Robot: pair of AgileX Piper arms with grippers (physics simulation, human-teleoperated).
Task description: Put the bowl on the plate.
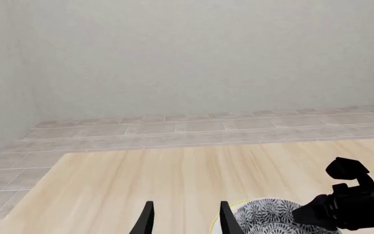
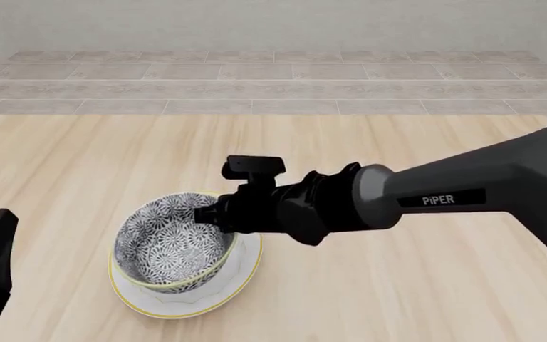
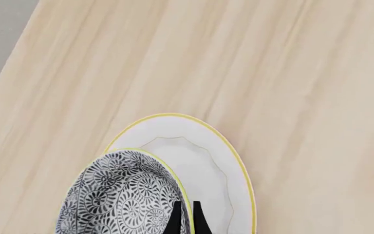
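While the right tool (image 3: pixel 184 217) pinches the bowl (image 2: pixel 172 243) by its rim, one finger inside and one outside, the bowl sits over the plate (image 2: pixel 241 273), tilted and shifted toward the plate's left edge. Best move, I'd judge: level it, nudge it toward the plate's centre, lower until it seats, then let go (releasing tilted risks a slide). Bowl is dark grey-blue with dense white floral print and a yellow-green rim. Left tool (image 1: pixel 183 218) hangs spread and empty over the wooden surface (image 2: pixel 426 299).
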